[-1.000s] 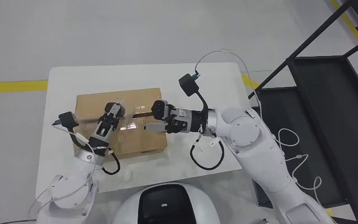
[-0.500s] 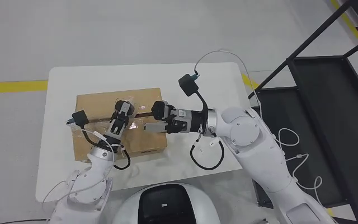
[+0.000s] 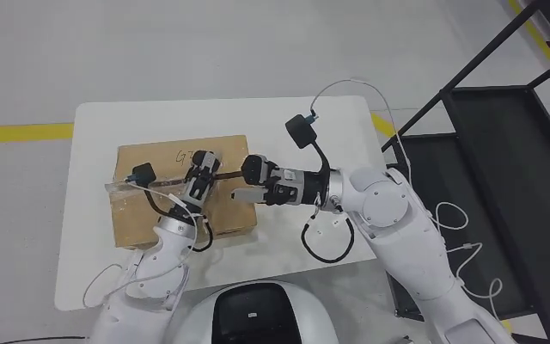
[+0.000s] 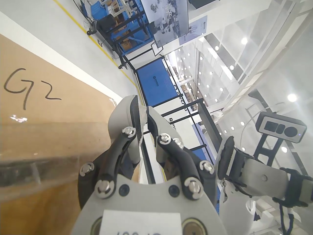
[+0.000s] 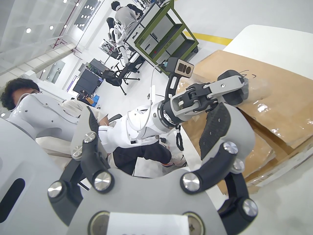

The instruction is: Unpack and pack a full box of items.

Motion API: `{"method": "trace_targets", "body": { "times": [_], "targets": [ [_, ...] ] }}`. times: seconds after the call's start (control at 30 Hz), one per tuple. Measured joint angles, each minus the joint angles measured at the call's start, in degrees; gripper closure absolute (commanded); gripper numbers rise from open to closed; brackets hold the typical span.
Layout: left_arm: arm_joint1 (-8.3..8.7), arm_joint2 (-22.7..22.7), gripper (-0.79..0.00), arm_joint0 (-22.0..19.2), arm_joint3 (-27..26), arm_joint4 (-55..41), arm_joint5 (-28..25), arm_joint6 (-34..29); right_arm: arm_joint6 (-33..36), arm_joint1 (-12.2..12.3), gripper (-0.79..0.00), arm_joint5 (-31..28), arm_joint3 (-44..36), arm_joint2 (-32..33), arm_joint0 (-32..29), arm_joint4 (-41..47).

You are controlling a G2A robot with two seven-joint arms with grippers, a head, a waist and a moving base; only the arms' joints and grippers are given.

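The box (image 3: pixel 228 215) sits toward the 9 o'clock side of the table (image 3: pixel 344 120), flaps down under clear tape (image 4: pixel 49 133). The left gripper (image 4: pixel 143 111) is over the lid seam, fingers pinched almost together on what looks like a lifted end of tape. The right gripper (image 5: pixel 156 128) hangs wide open and holds nothing at the box's 3 o'clock edge. I'd say sealing is under way, so unpacking and repacking all lie behind.

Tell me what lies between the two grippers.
In the top view, only the dark centre seam of the cardboard box lies between the left gripper and the right gripper.
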Motion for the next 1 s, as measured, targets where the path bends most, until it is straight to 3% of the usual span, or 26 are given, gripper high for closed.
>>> {"method": "trace_targets", "body": {
  "times": [0.1,0.13,0.2,0.23,0.33,0.4,0.43,0.5,0.7,1.0],
  "targets": [
    [-0.25,0.8,-0.046,-0.8,0.5,0.2,0.4,0.6,0.1,0.2,-0.785,0.0,-0.2,0.4,-0.2,0.2],
    [-0.34,1.1,0.0,-0.9,0.7,0.1,0.6,0.6,0.2,0.2,-0.785,0.0,-0.3,0.6,-0.3,0.4],
    [-0.42,1.4,0.0,-1.1,0.9,-0.2,0.7,0.0,0.4,0.3,-0.785,0.1,-0.6,1.0,-0.5,0.6],
    [-0.44,1.5,-0.037,-1.1,1.0,-0.2,0.6,-0.4,0.5,0.4,-0.785,0.1,-0.7,1.3,-0.7,0.8],
    [-0.48,1.9,-0.277,-0.9,1.2,0.4,0.5,-1.1,0.9,0.6,-0.785,0.0,-0.8,1.7,-1.0,1.1],
    [-0.49,2.0,-0.372,-0.6,1.2,0.9,0.4,-1.2,0.9,0.7,-0.785,0.0,-0.9,1.8,-1.1,1.2],
    [-0.49,2.1,-0.48,-0.4,1.3,1.4,0.3,-1.3,0.9,0.7,-0.785,0.0,-0.9,1.9,-1.1,1.2],
    [-0.49,2.0,-0.785,-0.1,1.1,1.6,-0.1,-1.4,0.9,0.8,-0.785,0.0,-0.9,2.0,-1.1,1.3],
    [-0.01,-0.6,-0.785,2.4,-1.5,0.5,-3.5,-3.9,1.4,1.0,-0.785,-0.4,-1.3,2.6,-1.3,2.1],
    [1.52,-10.4,-0.785,11.9,-11.2,-3.2,-11.4,-9.4,-0.3,0.6,-0.785,-0.9,1.1,-1.7,1.0,0.3]
  ]
}}
